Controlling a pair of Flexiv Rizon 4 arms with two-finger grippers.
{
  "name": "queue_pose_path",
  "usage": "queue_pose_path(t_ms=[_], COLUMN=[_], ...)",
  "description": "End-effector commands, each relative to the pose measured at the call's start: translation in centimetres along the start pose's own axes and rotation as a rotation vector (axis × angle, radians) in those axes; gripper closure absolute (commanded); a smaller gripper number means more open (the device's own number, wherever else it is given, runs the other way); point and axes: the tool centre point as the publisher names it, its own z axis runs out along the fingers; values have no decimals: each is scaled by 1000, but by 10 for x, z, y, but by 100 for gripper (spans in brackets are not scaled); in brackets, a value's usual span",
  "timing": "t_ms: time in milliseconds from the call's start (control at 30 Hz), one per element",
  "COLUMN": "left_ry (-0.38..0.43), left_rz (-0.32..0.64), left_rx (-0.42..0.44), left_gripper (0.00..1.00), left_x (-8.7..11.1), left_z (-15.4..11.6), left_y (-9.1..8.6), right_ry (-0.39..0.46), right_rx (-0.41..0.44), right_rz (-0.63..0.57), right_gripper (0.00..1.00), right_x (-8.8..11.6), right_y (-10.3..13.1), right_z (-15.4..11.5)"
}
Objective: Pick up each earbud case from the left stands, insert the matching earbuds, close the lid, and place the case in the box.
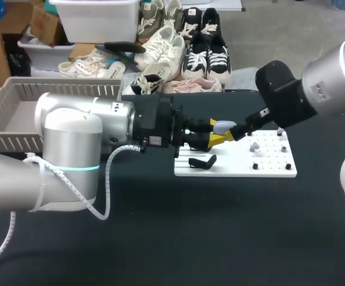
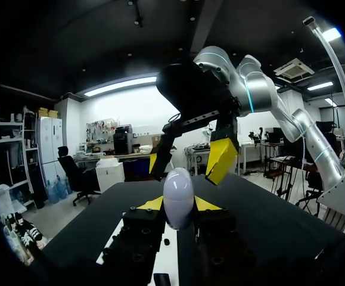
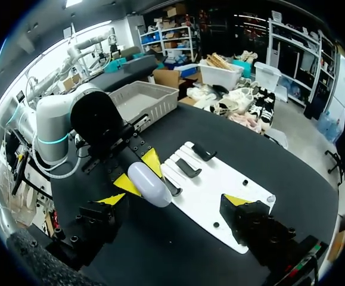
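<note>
My left gripper (image 1: 213,132) holds a pale lavender earbud case (image 1: 223,126) above the left end of the white board (image 1: 238,167), shut on it from two sides. In the left wrist view the egg-shaped case (image 2: 178,196) stands upright between the yellow tips of that gripper (image 2: 179,204). My right gripper (image 1: 227,136) faces it from the right. Its fingers (image 2: 221,158) are spread wide on either side of the case without touching it. In the right wrist view, the right gripper (image 3: 176,199) is open, with the case (image 3: 149,184) between its tips, still held by the left gripper.
The white board (image 3: 232,185) carries black stands (image 1: 202,161) at its left end and small earbuds (image 1: 254,146) on pegs at its right. A grey slatted box (image 1: 17,110) stands at the table's back left. Shoes lie beyond the far edge.
</note>
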Motion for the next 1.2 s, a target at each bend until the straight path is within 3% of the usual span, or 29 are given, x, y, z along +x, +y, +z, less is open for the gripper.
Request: queue_pose_path(t_ms=[33,800,1200], left_ry=[-2,-2,-2], left_rz=[2,2,2], left_rx=[-3,-3,-3], left_gripper=[100,100,100], left_x=[1,1,1], left_z=[0,0,0], left_y=[-1,-1,-1], right_ry=[9,15,-6], right_rx=[15,30,31], right_rz=[2,20,5], right_gripper=[0,0,0], right_x=[-2,-6,-23], right_y=[2,-8,-9], right_z=[3,6,-1])
